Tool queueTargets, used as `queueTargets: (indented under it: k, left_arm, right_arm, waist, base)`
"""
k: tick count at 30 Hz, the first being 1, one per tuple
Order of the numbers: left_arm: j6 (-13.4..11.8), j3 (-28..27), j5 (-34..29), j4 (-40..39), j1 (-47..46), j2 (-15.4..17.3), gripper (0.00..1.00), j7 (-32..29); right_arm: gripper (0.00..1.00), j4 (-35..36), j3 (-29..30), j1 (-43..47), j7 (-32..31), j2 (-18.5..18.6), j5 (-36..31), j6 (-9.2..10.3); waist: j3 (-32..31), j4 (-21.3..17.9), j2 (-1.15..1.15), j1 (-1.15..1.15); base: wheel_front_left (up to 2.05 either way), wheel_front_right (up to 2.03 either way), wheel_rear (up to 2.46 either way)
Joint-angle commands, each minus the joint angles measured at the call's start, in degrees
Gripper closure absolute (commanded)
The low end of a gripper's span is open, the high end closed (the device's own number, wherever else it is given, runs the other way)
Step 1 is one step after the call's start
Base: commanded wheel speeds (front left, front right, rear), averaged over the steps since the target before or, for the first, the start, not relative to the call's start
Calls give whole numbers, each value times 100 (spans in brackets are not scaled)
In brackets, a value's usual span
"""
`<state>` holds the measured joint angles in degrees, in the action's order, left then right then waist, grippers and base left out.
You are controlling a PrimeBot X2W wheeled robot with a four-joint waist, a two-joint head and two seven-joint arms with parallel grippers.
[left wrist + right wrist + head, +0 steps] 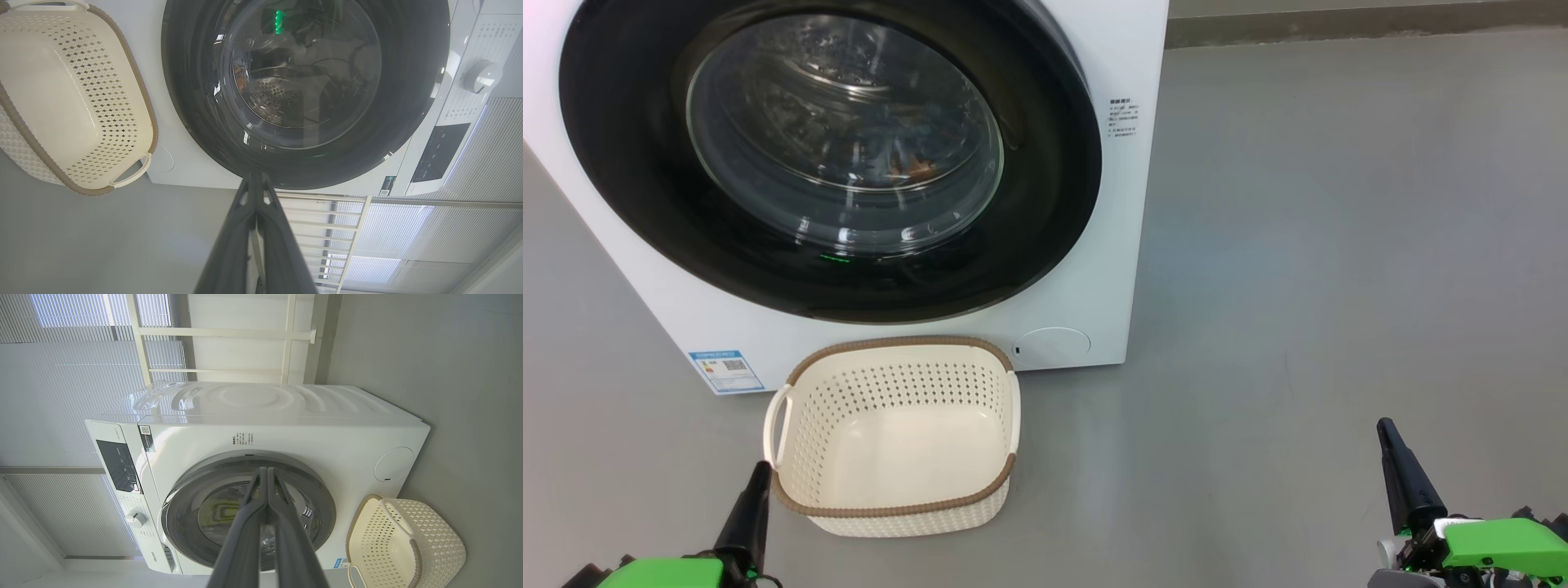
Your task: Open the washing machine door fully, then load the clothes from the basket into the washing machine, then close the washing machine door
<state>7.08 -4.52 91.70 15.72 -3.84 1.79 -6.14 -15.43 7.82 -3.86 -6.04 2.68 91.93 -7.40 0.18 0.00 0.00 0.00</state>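
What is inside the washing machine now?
Through the closed washing machine door, the perforated steel drum and a small patch of the clothes show. Darkness and reflections hide the rest.

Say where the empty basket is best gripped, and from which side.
Probably the white handle on the left end of the basket, from above on the robot's left, where the left gripper sits: the loop stands off the perforated wall, leaving a gap for a finger.

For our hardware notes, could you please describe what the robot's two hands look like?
The left hand and right hand each have long, dark fingers tapering to a narrow tip, mounted on bright green housings. The wrist views show small openings near their tips.
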Motion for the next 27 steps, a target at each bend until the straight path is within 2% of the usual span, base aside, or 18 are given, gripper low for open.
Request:
queueTargets:
  k: [1, 27]
  left_arm:
    - [41, -199, 48, -166, -235, 109, 100, -34]
    - [41, -198, 48, -166, -235, 109, 100, -34]
  right_arm:
    - [100, 141, -129, -232, -46, 20, 23, -9]
    - [100, 141, -129, -232, -45, 20, 23, -9]
  waist:
    - [0, 0, 0, 0]
    - [0, 0, 0, 0]
  base:
    - [0, 0, 0]
    - [0, 0, 0]
